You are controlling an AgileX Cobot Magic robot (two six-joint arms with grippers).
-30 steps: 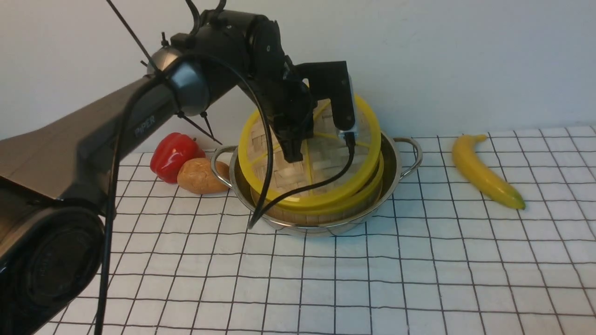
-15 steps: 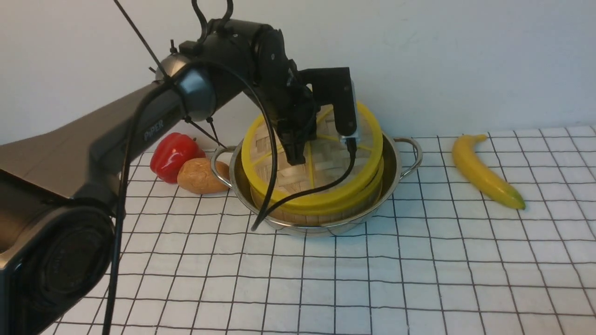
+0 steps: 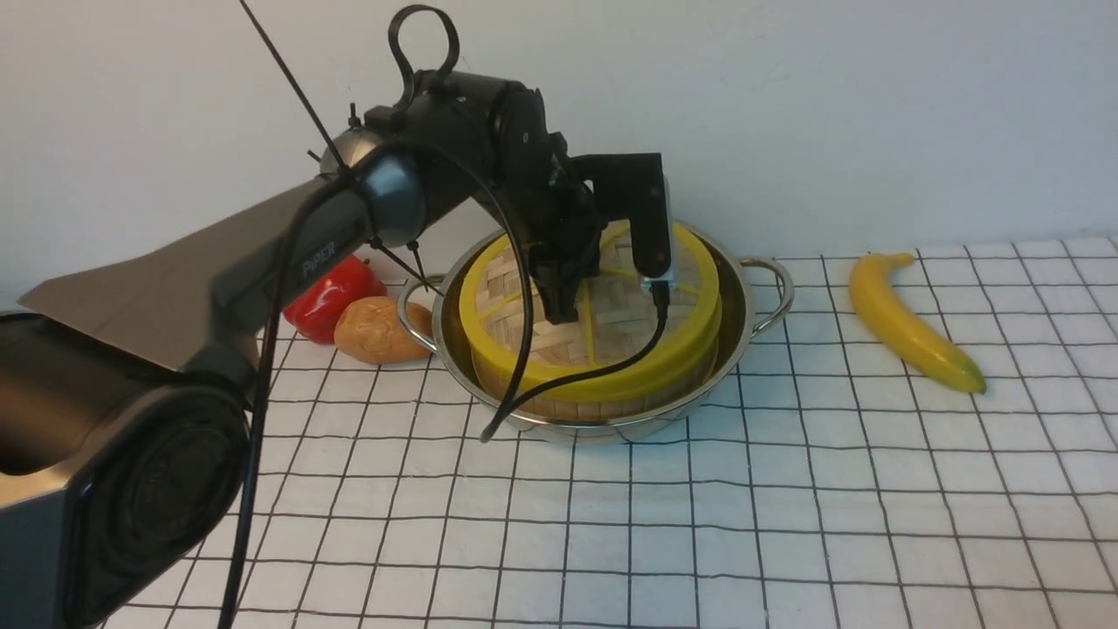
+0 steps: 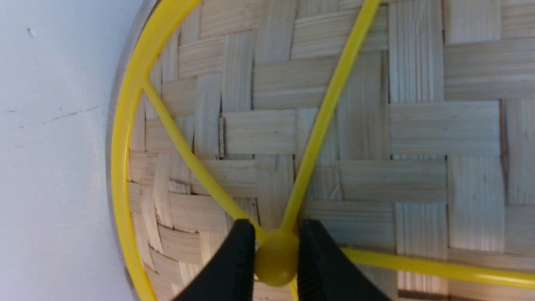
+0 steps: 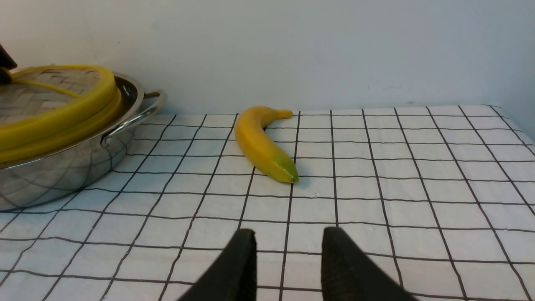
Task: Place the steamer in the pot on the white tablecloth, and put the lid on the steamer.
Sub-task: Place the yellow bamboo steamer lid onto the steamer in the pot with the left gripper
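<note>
Lid (image 3: 515, 288) lies on the steamer (image 3: 603, 406) inside the pot (image 3: 740, 301), woven face up and nearly level. It is round, so it has no long axis. The left gripper (image 3: 563, 307) stands directly above it, pinching its yellow centre hub (image 4: 276, 261). Left of the pot lie a red pepper (image 3: 327, 293) and a potato (image 3: 376, 330), and to its right a banana (image 3: 908, 319). The right gripper (image 5: 288, 238) hangs parted and empty over the white tablecloth (image 3: 786, 524).

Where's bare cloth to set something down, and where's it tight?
Free: white black-gridded tablecloth in front of the shiny steel pot, across the near side; also the strip between pot and yellow banana. Tight: left of the pot, where red bell pepper and brown potato sit by its handle under the left arm.
</note>
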